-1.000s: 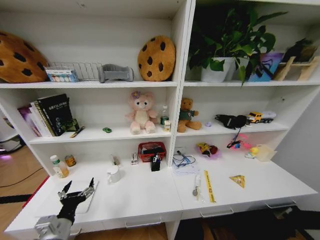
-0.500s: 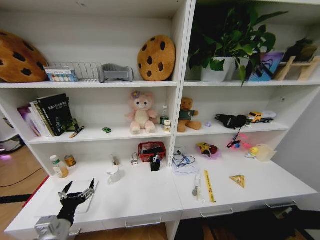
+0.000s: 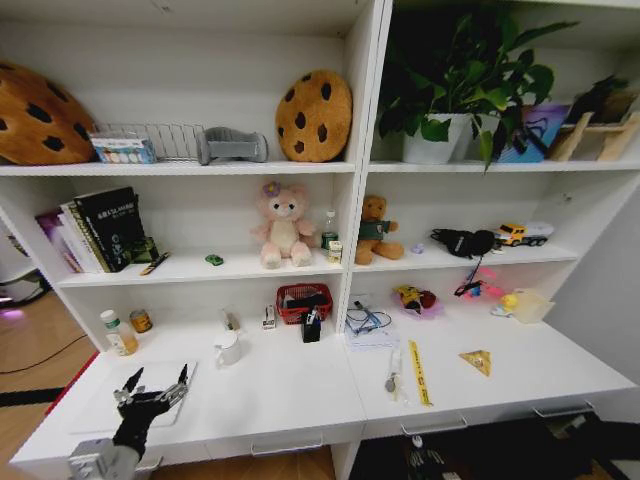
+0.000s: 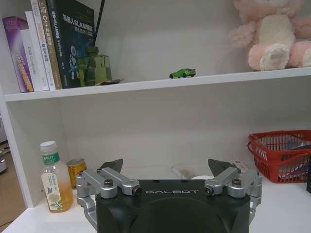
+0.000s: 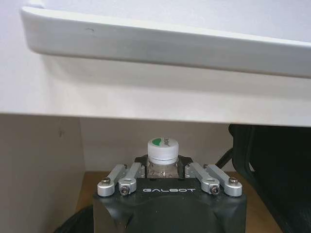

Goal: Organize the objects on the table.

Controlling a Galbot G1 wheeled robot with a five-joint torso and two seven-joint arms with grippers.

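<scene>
The silver laptop [image 3: 105, 400] lies closed at the left end of the white table [image 3: 290, 395]. My left gripper [image 3: 158, 378] hovers open over the laptop's right part, its fingers [image 4: 112, 165] spread with nothing between them. A yellow ruler [image 3: 418, 372], a spoon [image 3: 391, 380] and a yellow wedge [image 3: 477, 361] lie on the table's right half. A small tin [image 3: 141, 321] stands at the back left. The green toy car [image 4: 182, 73] sits on the shelf above. My right gripper [image 5: 163, 167] is below the table's front edge [image 5: 165, 43], shut on a white-capped bottle [image 5: 162, 149].
A drink bottle [image 4: 54, 177] stands beside the tin. A white mug [image 3: 228, 348] and a red basket [image 3: 303, 302] occupy the middle of the table. Cables [image 3: 368, 320] and toys [image 3: 415, 299] sit at the back right. Books [image 3: 100, 230] and plush toys [image 3: 283, 225] fill the shelf.
My left gripper has sunk a little toward the laptop. The right gripper has come into the head view under the table's front edge.
</scene>
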